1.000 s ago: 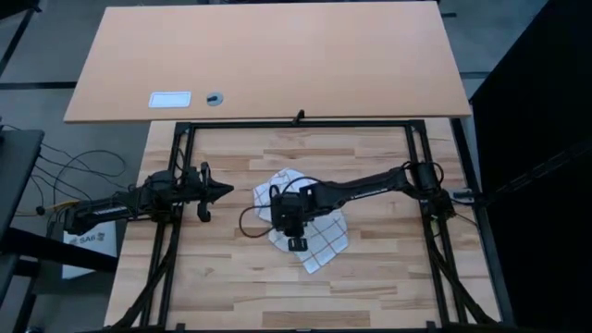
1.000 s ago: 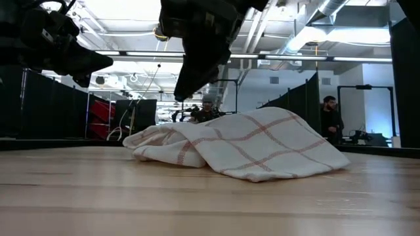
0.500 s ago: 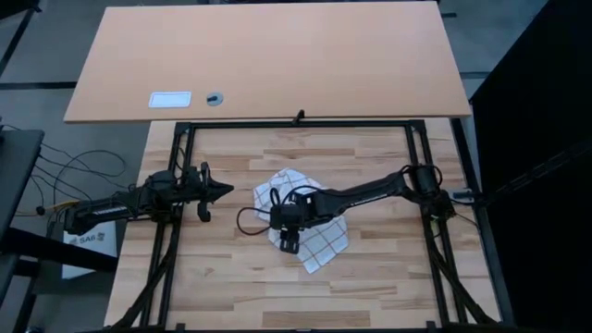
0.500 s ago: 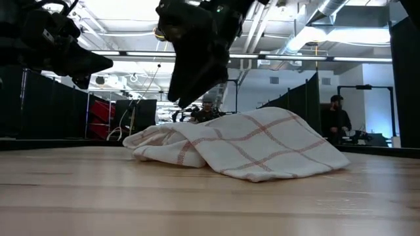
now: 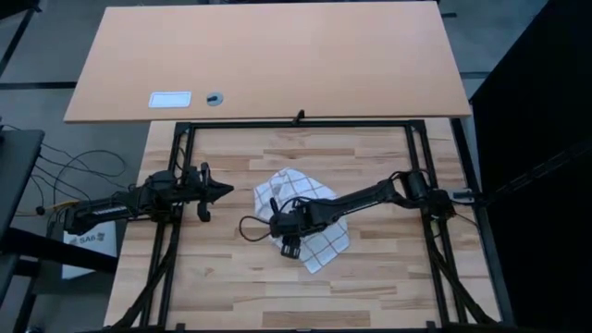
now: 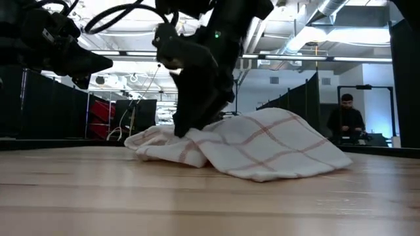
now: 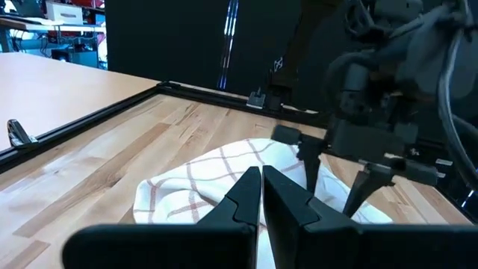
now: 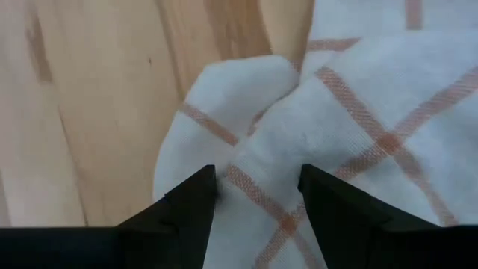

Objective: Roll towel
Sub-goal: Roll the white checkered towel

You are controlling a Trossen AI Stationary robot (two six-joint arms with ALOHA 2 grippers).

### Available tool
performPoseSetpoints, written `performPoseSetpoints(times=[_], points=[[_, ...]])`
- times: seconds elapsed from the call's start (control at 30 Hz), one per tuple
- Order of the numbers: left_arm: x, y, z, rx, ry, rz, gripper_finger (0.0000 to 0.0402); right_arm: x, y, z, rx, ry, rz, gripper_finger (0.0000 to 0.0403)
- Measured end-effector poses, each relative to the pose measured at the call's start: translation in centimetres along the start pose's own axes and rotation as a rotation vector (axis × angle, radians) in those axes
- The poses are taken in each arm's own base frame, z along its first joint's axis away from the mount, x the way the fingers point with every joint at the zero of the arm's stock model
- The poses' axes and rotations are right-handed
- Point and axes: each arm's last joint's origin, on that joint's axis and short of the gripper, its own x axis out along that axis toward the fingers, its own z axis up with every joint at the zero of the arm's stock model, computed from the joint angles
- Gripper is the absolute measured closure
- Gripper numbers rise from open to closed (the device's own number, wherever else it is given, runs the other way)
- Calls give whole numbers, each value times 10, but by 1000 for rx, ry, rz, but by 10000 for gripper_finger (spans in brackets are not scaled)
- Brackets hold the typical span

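Note:
The towel (image 5: 326, 242), white with reddish-brown grid lines, lies crumpled in a heap on the wooden table's middle (image 6: 269, 147). My right gripper (image 5: 283, 229) points steeply down over the heap's left near part, open, its fingers on either side of a raised fold (image 8: 258, 149); the low view shows it (image 6: 187, 128) down at the cloth. My left gripper (image 5: 227, 191) hovers level and shut above the table's left side, pointing at the towel (image 7: 187, 187) without touching it. My right gripper comes from above, slanting down from the table's right, with its open fingers (image 8: 190, 202) astride a bunched fold near the towel's left edge (image 6: 172, 141). Its fingertips reach the cloth. The towel lies slack on the table, nothing lifted.
A black frame rail (image 5: 296, 123) runs along the table's far edge, with a light-brown board (image 5: 277, 55) beyond it bearing a white card (image 5: 170, 99). Bare wood (image 5: 277, 296) lies near and left of the towel. A person (image 6: 346, 121) stands far behind.
My right gripper has sunk from above the towel onto its left near part, shifting a little toward the table's left edge and rolling about its own axis. The towel stays in its heap. My left gripper has kept still.

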Motion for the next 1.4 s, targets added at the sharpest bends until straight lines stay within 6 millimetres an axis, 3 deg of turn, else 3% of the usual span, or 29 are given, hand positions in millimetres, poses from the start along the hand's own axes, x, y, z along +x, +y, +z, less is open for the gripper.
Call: performPoseSetpoints(times=[0.17, 0.57, 0.83, 1.07, 1.4], points=[[0, 0, 0, 0, 0, -1, 402, 1, -1, -1, 0, 16, -7, 253], [0, 0, 0, 11, -1, 0, 402, -3, 0, 2, 3, 16, 42, 396], [0, 0, 0, 11, -1, -1, 402, -19, 2, 20, -27, -51, 73, 381], [0, 0, -1, 10, 2, 0, 402, -18, -2, 20, -19, -43, 69, 385], [0, 0, -1, 8, 8, 1, 402, -18, -2, 20, -22, -42, 68, 359]])
